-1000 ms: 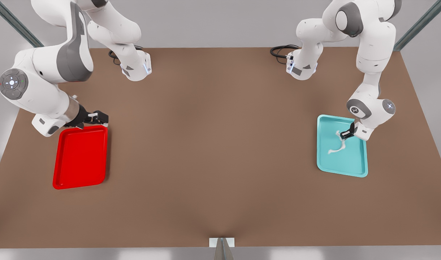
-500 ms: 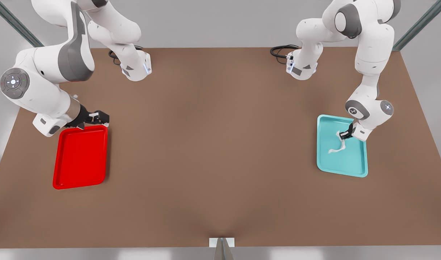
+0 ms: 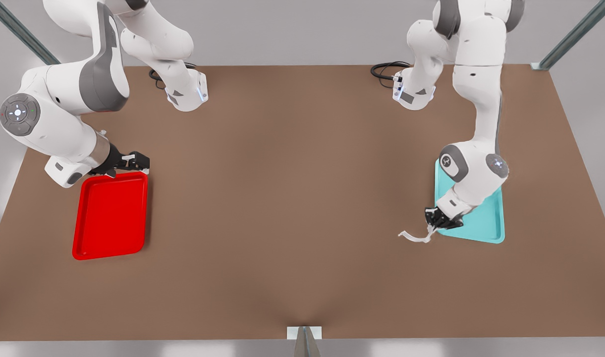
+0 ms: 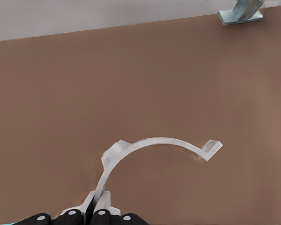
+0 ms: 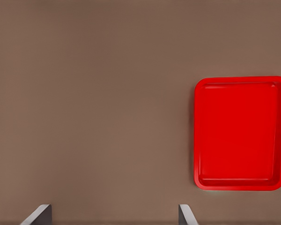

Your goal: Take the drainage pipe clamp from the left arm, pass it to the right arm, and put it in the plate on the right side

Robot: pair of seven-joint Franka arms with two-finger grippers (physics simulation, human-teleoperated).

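1. The left gripper (image 3: 435, 221), at the front view's right, hangs over the near corner of the teal tray (image 3: 490, 223) on that tray's front-view-left side; its fingers (image 4: 99, 216) are pressed together on one end of the drainage pipe clamp (image 3: 417, 236).
2. The drainage pipe clamp is out of the tray: in the front view it sticks out from the left gripper toward the front view's left, over the bare brown surface (image 3: 292, 208) just beside the teal tray's rim. Whether it touches the surface I cannot tell.
3. In the left wrist view the clamp (image 4: 154, 145) curves away from the fingers as a thin white half-ring, its free end tab turned outward, with brown surface (image 4: 145, 84) behind it.
4. What can be seen of the teal tray holds nothing; the left arm (image 3: 475, 163) covers much of its middle.
5. The plate (image 3: 110, 215) lies at the front view's left, well apart from the teal tray, and has nothing in it. The right wrist view shows the plate (image 5: 241, 133) flat on the surface, its inside plain red.
6. The right gripper (image 3: 134, 161) waits high above the surface, behind the plate and off to its front-view-right side, at the end of the right arm (image 3: 59, 129). Its fingers (image 5: 38, 215) are spread wide apart with nothing between them.
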